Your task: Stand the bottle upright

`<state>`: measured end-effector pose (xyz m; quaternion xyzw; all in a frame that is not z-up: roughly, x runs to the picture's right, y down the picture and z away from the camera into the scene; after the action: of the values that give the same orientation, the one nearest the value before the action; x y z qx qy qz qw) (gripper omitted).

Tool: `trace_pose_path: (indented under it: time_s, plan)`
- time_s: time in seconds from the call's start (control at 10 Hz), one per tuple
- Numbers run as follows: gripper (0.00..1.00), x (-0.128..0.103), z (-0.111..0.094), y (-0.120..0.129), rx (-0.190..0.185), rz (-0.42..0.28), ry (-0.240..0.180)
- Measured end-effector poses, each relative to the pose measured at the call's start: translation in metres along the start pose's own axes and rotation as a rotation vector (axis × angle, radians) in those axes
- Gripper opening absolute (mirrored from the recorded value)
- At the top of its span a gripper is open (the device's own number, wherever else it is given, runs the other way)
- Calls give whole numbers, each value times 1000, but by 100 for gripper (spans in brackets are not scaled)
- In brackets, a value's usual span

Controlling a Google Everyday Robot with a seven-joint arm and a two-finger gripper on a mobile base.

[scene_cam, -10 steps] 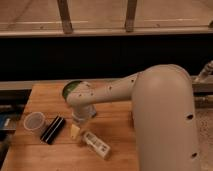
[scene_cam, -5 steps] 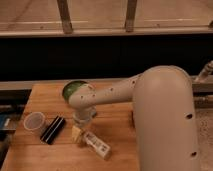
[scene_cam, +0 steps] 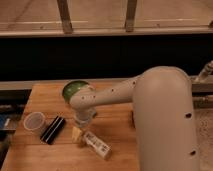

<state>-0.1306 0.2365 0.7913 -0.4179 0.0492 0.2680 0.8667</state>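
The bottle (scene_cam: 96, 145) lies on its side near the front of the wooden table (scene_cam: 116, 119), slanting from upper left to lower right, so the task is not yet done. The arm reaches in from the right and bends down so that the end effector (scene_cam: 82, 121) hangs just above and behind the bottle's upper-left end, apparently lined up for a descent onto it. Its jaws stand spread wide and hold nothing, which suits an approach to a grasp. A small pale yellow thing (scene_cam: 76, 134), one of the gripper's own fingers, sits just beside that end of the bottle. The black bar (scene_cam: 52, 129) and the clear plastic cup (scene_cam: 34, 121) lie to the left, apart from the bottle, and a green bowl (scene_cam: 73, 89) sits behind the wrist.
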Motion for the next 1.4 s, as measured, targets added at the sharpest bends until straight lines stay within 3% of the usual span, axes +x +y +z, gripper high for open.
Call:
trace_pose_path:
  time_s: [0.6,1.4]
  plan:
    - [78,-1,5,0,-7,-2,2]
    - [2,-2,4,1,4,-18,14]
